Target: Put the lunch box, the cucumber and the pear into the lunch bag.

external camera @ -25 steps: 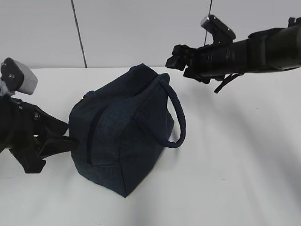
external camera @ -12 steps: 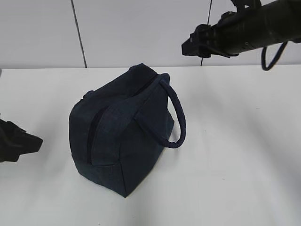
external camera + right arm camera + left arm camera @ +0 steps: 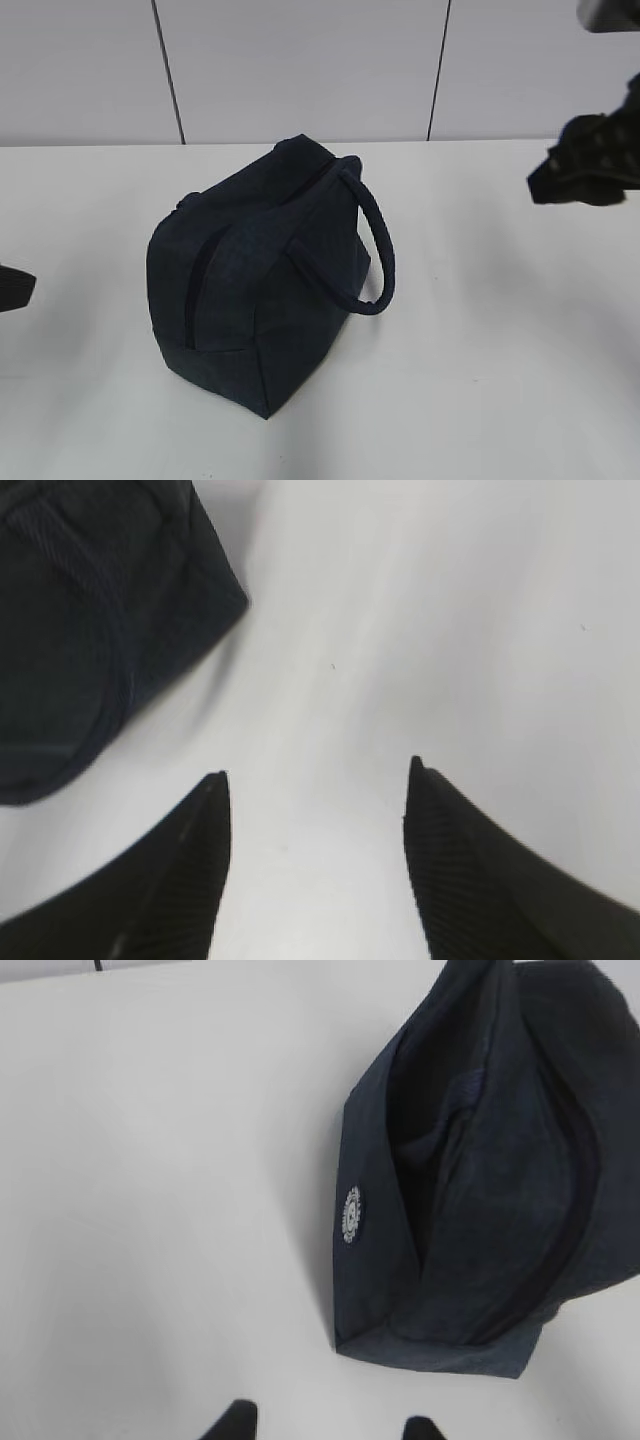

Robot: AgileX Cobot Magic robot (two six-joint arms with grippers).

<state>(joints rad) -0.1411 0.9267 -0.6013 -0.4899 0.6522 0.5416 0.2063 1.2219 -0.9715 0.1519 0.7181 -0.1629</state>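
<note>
The dark navy lunch bag stands in the middle of the white table, its looped handle hanging to the right. A dark zipper line runs over its top. My left gripper is open over bare table, a short way from the lunch bag's end, nothing between its fingertips. My right gripper is open too, over bare table with a corner of the lunch bag to its left. The lunch box, the cucumber and the pear are out of view.
A white table lies under everything, with a pale panelled wall behind. A dark piece of the left arm shows at the left edge, and the right arm at the right edge.
Both arms have drawn away from the lunch bag: the left arm slid out to the left edge, the right arm swung from above the bag's back to the right edge. The bag has not moved.
</note>
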